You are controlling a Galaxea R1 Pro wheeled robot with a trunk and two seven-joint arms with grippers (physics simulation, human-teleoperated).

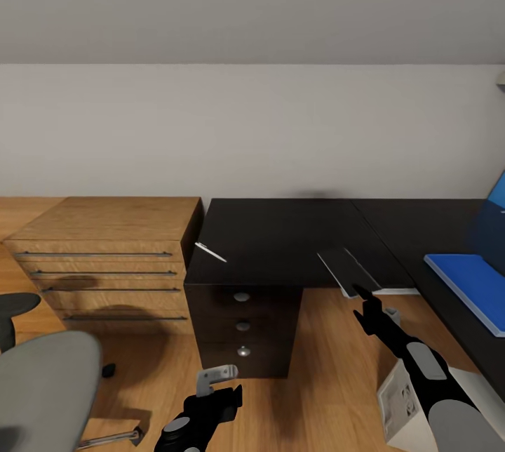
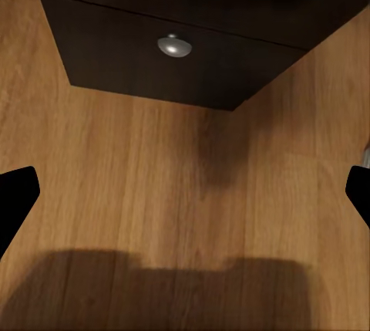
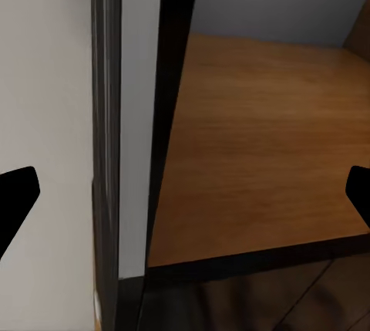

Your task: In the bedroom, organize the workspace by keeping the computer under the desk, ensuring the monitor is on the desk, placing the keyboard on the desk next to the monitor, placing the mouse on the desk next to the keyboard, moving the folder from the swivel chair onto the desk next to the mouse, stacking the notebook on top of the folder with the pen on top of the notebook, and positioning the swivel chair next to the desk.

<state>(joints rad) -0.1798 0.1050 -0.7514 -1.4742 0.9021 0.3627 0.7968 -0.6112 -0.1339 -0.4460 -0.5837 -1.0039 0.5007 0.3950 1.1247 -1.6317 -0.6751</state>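
Black desk (image 1: 280, 234) with pen (image 1: 210, 252), folder (image 1: 471, 282); light wood floor (image 1: 330, 382).

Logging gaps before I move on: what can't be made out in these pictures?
Swivel chair: cut by the head view's left and bottom edges.
Folder: runs off the head view's right edge.
Computer: partly behind the right arm, label too small to read.
Right gripper and notebook: contact unclear in head view.
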